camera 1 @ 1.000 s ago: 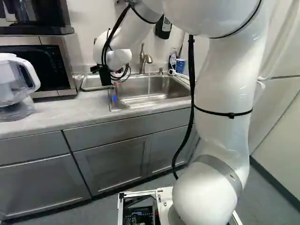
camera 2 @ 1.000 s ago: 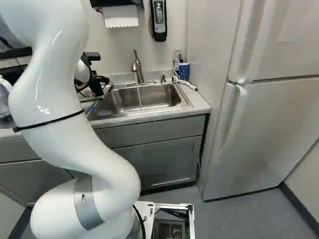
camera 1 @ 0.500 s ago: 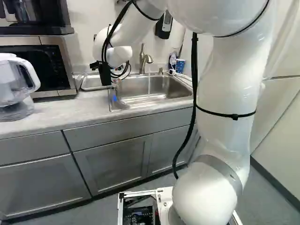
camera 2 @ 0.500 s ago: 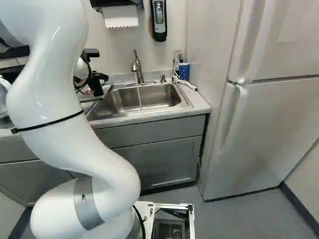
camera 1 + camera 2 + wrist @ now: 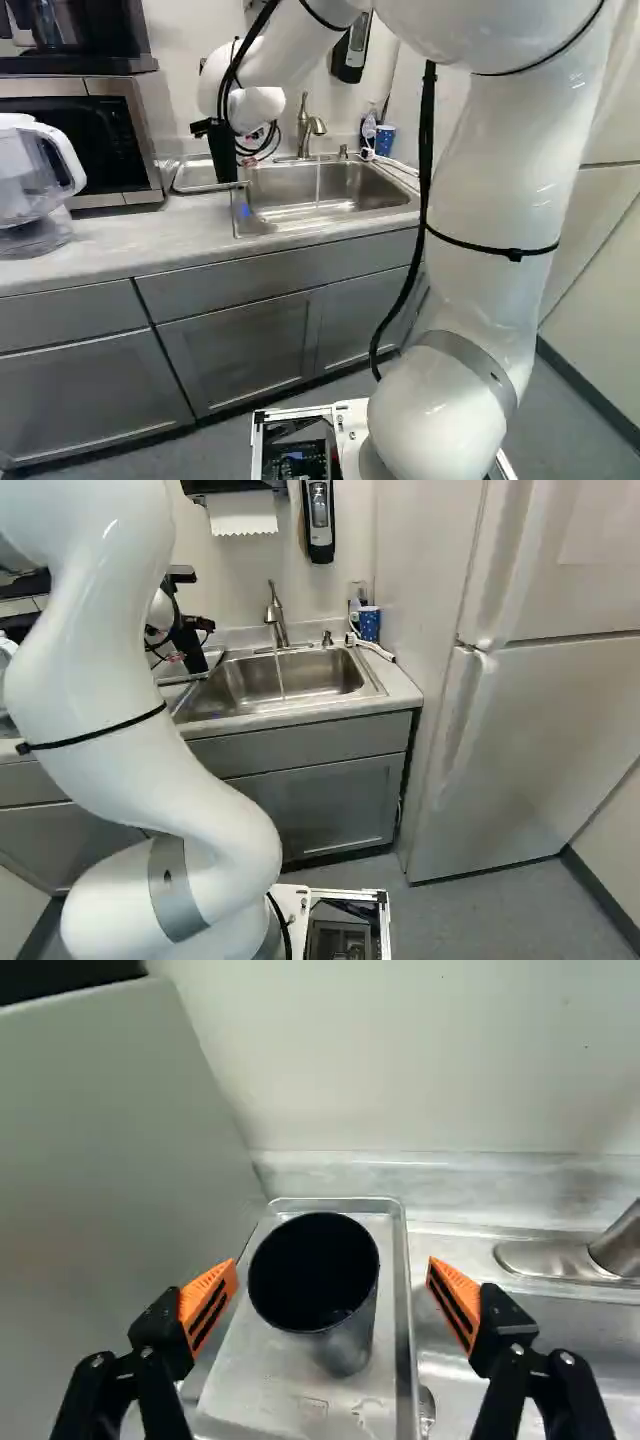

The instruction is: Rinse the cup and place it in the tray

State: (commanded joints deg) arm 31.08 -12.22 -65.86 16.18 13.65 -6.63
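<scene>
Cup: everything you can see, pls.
The cup is a plain round tumbler, dark grey outside with a slight sheen, perhaps metal, near-black inside. No handle shows. It stands upright, mouth open, in the metal tray, the only thing seen touching it. The open gripper has a finger either side, clear of it. Too dark inside to tell contents.

Only part of the faucet (image 5: 622, 1244) within the wrist view's edge.

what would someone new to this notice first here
The big white arm dominates both base views, reaching toward the counter. In the wrist view, a dark cup stands on a metal tray, between the gripper's wide-open orange pads. Water runs from the faucet into the sink.
</scene>
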